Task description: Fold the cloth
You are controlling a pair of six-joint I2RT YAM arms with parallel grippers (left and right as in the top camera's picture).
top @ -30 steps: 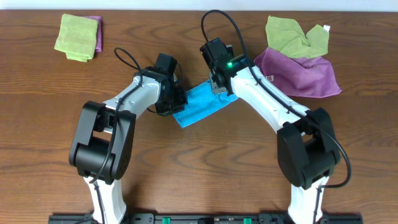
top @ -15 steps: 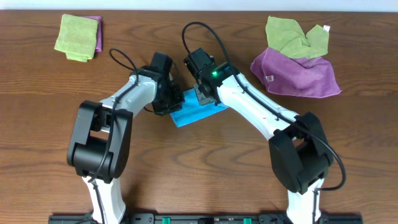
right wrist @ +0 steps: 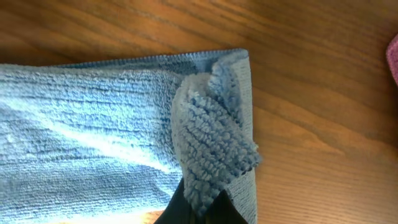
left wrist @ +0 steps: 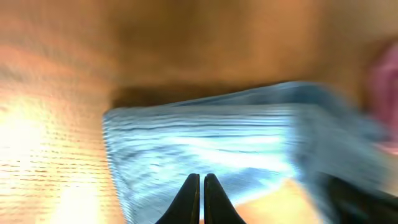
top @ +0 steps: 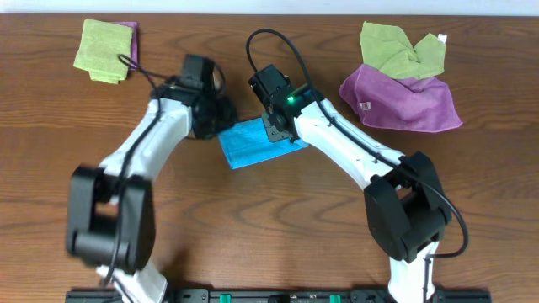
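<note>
The bright blue cloth [top: 244, 145] lies folded in a narrow strip at the table's middle. My right gripper [top: 280, 130] is at its right end, and in the right wrist view the jaws [right wrist: 202, 205] are shut on a raised fold of the cloth [right wrist: 93, 124] at its corner. My left gripper [top: 217, 124] is at the cloth's upper left edge. In the blurred left wrist view its jaws [left wrist: 201, 185] are shut with nothing seen between them, just above the cloth [left wrist: 205, 137].
A folded light green cloth [top: 103, 50] lies on a purple cloth [top: 130, 46] at the back left. A crumpled light green cloth [top: 400, 46] and a purple cloth [top: 404, 101] lie at the back right. The purple cloth's edge also shows in the right wrist view [right wrist: 393, 59].
The right gripper carried the cloth's right end leftward, then held still. The left arm swung up and to the left, off the cloth's left end. The cloth now lies slightly further left.
</note>
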